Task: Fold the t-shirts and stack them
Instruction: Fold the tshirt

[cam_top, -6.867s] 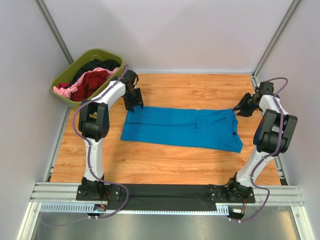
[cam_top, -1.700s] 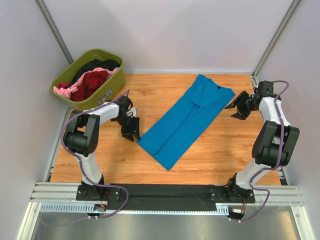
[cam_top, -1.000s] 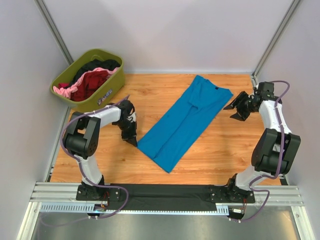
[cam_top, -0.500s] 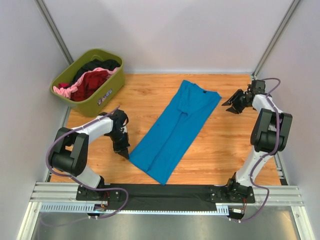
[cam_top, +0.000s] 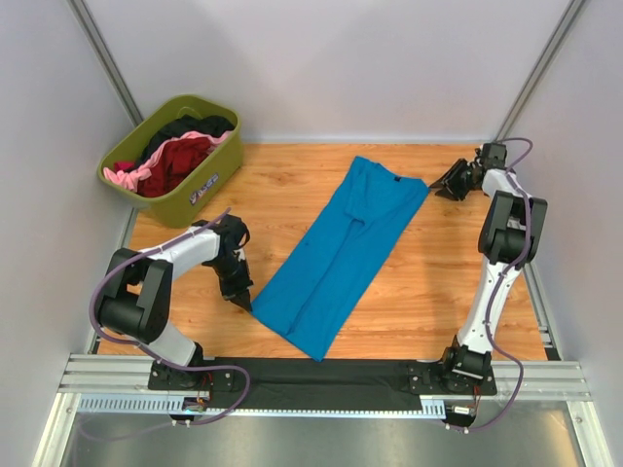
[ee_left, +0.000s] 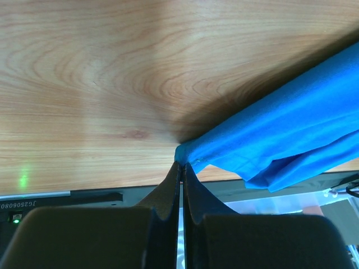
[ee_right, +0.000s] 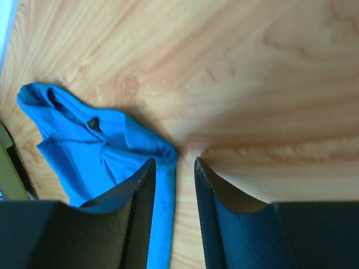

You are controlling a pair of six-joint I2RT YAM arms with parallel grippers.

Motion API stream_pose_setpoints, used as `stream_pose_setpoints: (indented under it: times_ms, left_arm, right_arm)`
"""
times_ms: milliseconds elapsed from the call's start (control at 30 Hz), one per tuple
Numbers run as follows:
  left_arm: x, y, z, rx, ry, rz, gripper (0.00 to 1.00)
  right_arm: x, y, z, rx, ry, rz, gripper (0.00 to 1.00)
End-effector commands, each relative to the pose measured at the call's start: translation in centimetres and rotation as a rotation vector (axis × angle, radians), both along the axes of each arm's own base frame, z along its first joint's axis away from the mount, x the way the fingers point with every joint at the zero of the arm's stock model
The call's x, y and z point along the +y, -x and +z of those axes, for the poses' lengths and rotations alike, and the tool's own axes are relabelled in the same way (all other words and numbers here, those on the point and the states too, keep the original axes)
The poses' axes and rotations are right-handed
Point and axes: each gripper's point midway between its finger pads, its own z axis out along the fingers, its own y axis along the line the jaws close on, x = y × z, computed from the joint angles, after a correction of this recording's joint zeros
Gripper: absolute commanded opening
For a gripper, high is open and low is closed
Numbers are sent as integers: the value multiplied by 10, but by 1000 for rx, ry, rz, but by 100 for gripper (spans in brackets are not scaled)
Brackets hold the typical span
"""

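A bright blue t-shirt (cam_top: 336,258), folded into a long strip, lies slanted across the wooden table from far right to near centre. My left gripper (cam_top: 245,300) is low at its near-left corner. In the left wrist view the left gripper (ee_left: 182,163) is shut on that corner of the blue cloth (ee_left: 291,123). My right gripper (cam_top: 437,187) sits at the shirt's far-right corner by the collar. In the right wrist view the right gripper (ee_right: 174,162) is open, its narrow gap straddling the edge of the blue shirt (ee_right: 95,151), with nothing clamped.
An olive-green tub (cam_top: 200,187) stands at the far left, holding dark red (cam_top: 180,156), pink (cam_top: 136,177) and black (cam_top: 195,125) shirts. Grey walls close in the table on three sides. A metal rail (cam_top: 321,375) with the arm bases runs along the near edge.
The left gripper dragged the shirt's near corner left and towards the bases, then held still. The right gripper edged slightly farther away and a little left, reached the collar corner, and its jaws narrowed.
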Motion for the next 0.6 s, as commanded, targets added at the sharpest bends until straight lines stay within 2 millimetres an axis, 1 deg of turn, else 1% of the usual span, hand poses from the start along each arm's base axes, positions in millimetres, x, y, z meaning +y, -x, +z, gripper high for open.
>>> stream_pose_setpoints:
  times_ms: [0, 33, 100, 233, 300, 333, 367, 433, 467, 567]
  left_arm:
    - [-1, -5, 7, -4, -13, 30, 0]
    - [0, -9, 9, -16, -24, 29, 0]
    - [2, -9, 8, -8, -38, 28, 0]
    - [2, -4, 6, 10, -34, 36, 0]
    - [2, -2, 5, 12, -34, 36, 0]
    - [3, -1, 4, 13, -39, 34, 0]
    - [3, -1, 5, 7, -37, 34, 0]
    - [3, 0, 4, 9, -30, 35, 0]
    - [2, 0, 4, 9, -25, 38, 0]
    - [-3, 1, 7, 11, 0, 69, 0]
  right_arm:
    - [8, -19, 0, -43, 16, 27, 34]
    - [10, -20, -3, -38, 12, 30, 34]
    - [13, -23, -3, -43, 9, 25, 34]
    - [17, -25, -8, -37, 1, 11, 31]
    - [18, -32, -4, -55, -6, -1, 26]
    - [19, -35, -6, -56, -9, -4, 24]
    - [19, -37, -7, -56, -10, -7, 15]
    - [19, -45, -7, -64, -18, -15, 8]
    - [18, -49, -5, -72, -19, -18, 0]
    - [14, -64, -1, -102, -14, -26, 0]
